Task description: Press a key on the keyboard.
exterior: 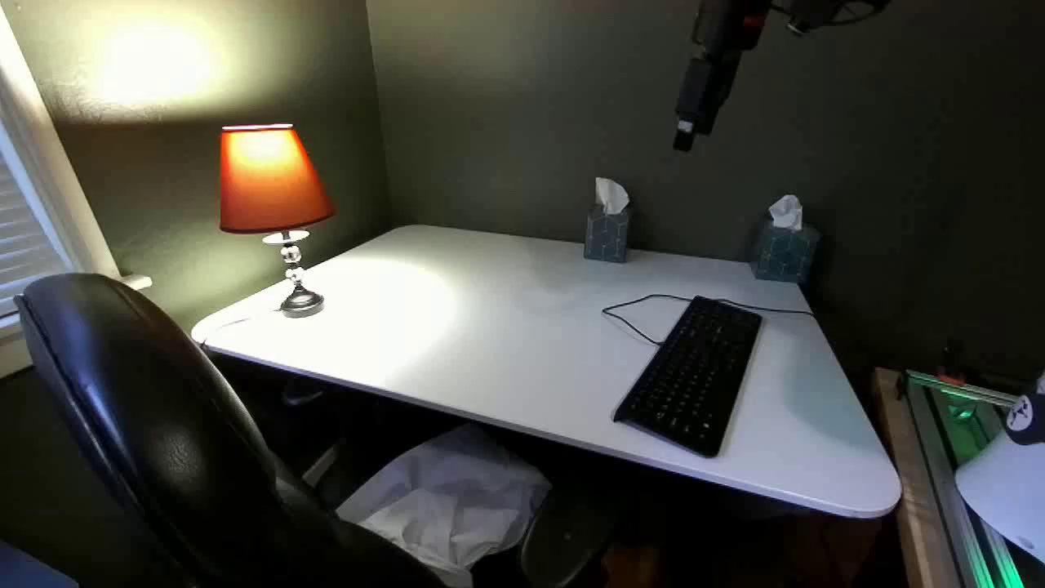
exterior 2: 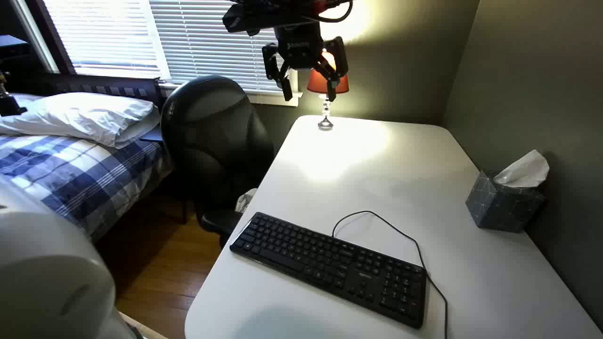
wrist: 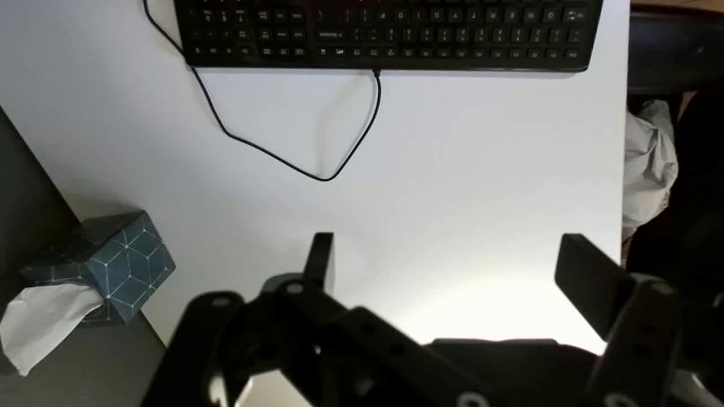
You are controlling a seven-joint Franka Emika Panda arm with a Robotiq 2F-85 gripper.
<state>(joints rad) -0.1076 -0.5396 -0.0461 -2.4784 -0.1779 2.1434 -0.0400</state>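
I am holding my gripper [exterior 2: 310, 97] over the desk [exterior: 506, 327], well apart from the keyboard [exterior: 694, 371]. In an exterior view the keyboard is lying toward the right, a lamp [exterior: 273, 184] is standing at the left, one tissue box [exterior: 606, 237] behind near the wall [exterior: 506, 122], another tissue box [exterior: 785, 255] to its right, a chair [exterior: 139, 408] before the desk. The cable [wrist: 325, 179] is looping from the keyboard's long edge. In an exterior view a bed [exterior 2: 85, 174] is lying left of the chair.

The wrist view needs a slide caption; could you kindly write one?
Open gripper above a white desk, with a partly cropped black keyboard, its cable and a tissue box.
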